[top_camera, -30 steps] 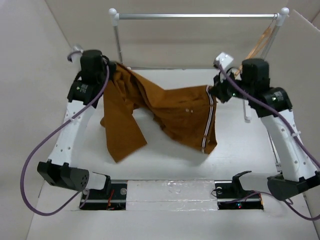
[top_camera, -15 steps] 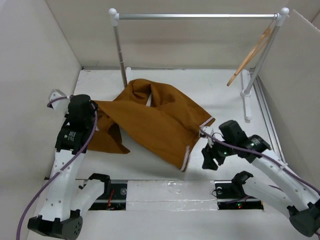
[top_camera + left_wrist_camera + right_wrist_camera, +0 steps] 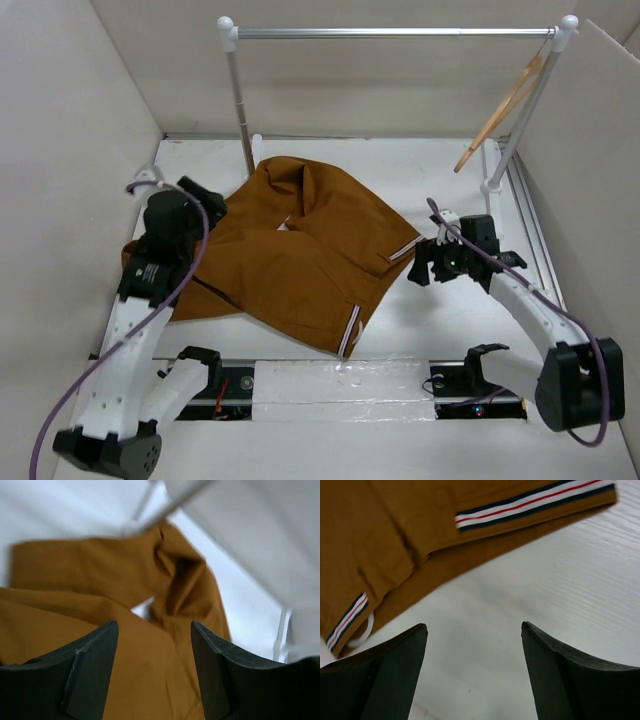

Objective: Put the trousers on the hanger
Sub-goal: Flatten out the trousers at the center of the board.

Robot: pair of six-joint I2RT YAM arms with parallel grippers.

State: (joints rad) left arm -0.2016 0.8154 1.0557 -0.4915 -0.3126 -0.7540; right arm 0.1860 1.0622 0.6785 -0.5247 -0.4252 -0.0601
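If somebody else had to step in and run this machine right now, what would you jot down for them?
Left gripper: open, empty, well above the trousers.
Right gripper: open, empty, over bare table beside the striped waistband.
Trousers: lying loosely spread on the table, held by nothing.
Hanger: hanging bare at the right end of the rail.
Done: nothing is on the hanger yet.
Left: grasp the trousers and get them onto the hanger.

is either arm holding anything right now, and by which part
Nothing is held: the left fingers and right fingers stand open, the trousers lying free on the table.
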